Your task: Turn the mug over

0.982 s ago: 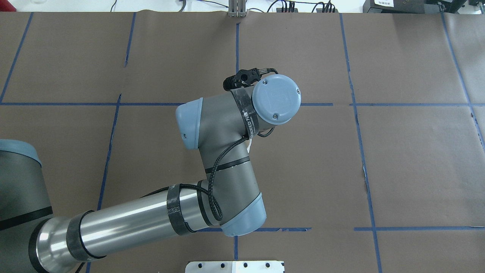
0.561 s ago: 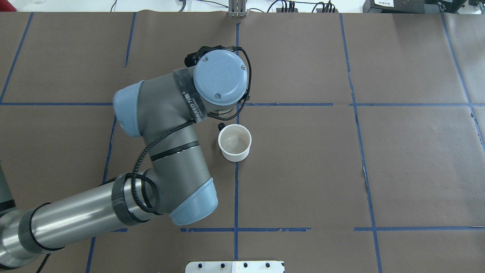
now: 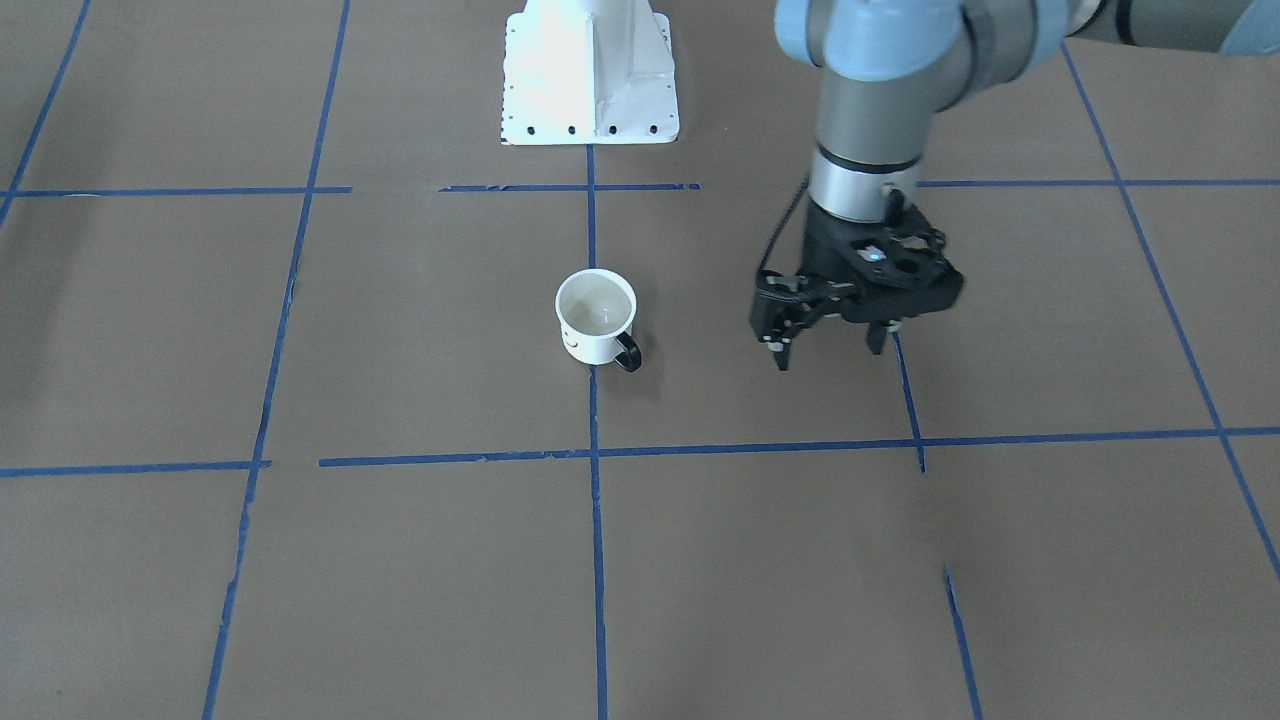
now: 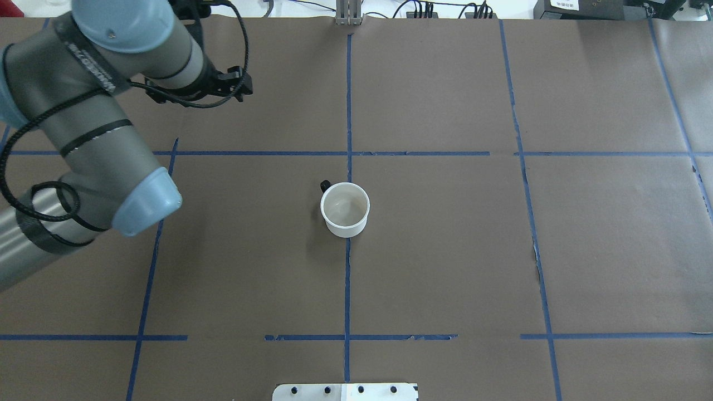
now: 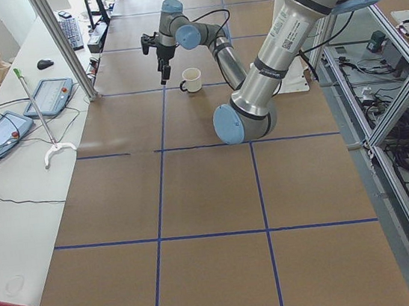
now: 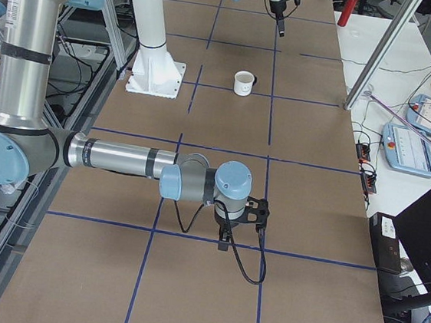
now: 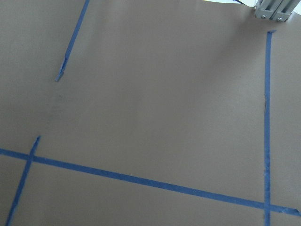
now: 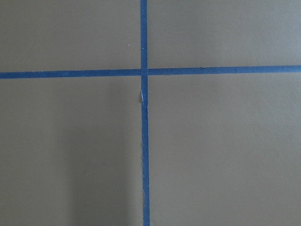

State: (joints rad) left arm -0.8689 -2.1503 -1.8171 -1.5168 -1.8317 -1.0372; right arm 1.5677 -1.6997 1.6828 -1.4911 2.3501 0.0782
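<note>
The mug (image 4: 345, 209) stands upright near the table's middle, mouth up, with its cream inside showing. In the front-facing view the mug (image 3: 596, 318) shows a bit of black print and its black handle (image 3: 628, 353) towards that camera. My left gripper (image 3: 828, 354) hangs open and empty above the paper, well clear of the mug towards my left and slightly beyond it. Its wrist (image 4: 167, 61) shows at the overhead view's far left. My right gripper (image 6: 225, 242) shows only in the right side view, low over the table far from the mug; it is open.
The table is covered in brown paper (image 4: 445, 250) with blue tape lines. The white robot base plate (image 3: 590, 90) stands at my edge of the table. An aluminium post (image 4: 348, 14) stands at the far edge. Tablets and cables lie on the side bench (image 5: 6, 134).
My left arm has swung from over the table's middle to the far left. The mug, hidden under the wrist a second ago, now stands uncovered and has not moved.
</note>
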